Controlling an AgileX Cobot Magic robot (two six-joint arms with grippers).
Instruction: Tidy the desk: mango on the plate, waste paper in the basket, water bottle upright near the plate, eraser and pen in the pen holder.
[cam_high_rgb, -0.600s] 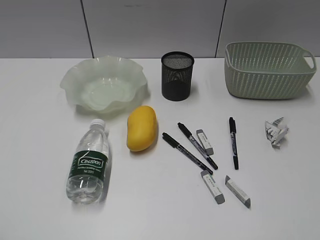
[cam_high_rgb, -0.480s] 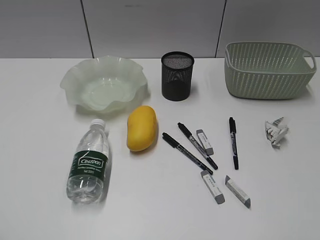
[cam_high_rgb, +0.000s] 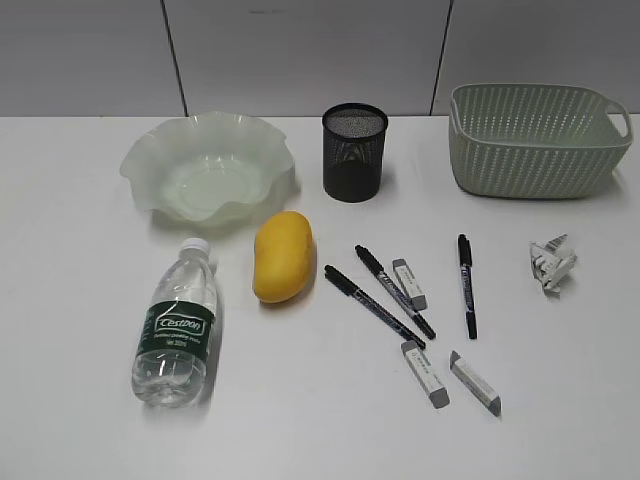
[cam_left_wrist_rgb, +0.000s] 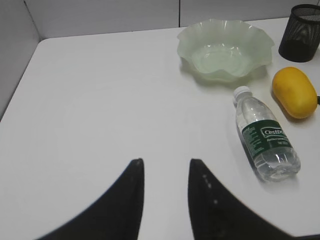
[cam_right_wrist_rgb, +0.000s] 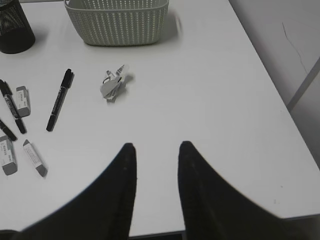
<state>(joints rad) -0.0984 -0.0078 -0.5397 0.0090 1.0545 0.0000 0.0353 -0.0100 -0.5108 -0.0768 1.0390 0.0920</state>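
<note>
Three pens (cam_high_rgb: 378, 304) and three erasers (cam_high_rgb: 424, 373) lie loose on the desk (cam_high_rgb: 300, 420), in front of the pen holder (cam_high_rgb: 354, 152). The mango (cam_high_rgb: 283, 256) rests on the desk just in front of the plate (cam_high_rgb: 209, 166), not on it. The water bottle (cam_high_rgb: 176, 325) lies on its side left of the mango (cap toward the plate). The waste paper (cam_high_rgb: 551, 263) sits in front of the basket (cam_high_rgb: 536, 139), apart from it. The left gripper (cam_left_wrist_rgb: 166, 167) hangs above bare desk, jaws partly apart, holding nothing. The right gripper (cam_right_wrist_rgb: 156, 150) does likewise, short of the waste paper.
</note>
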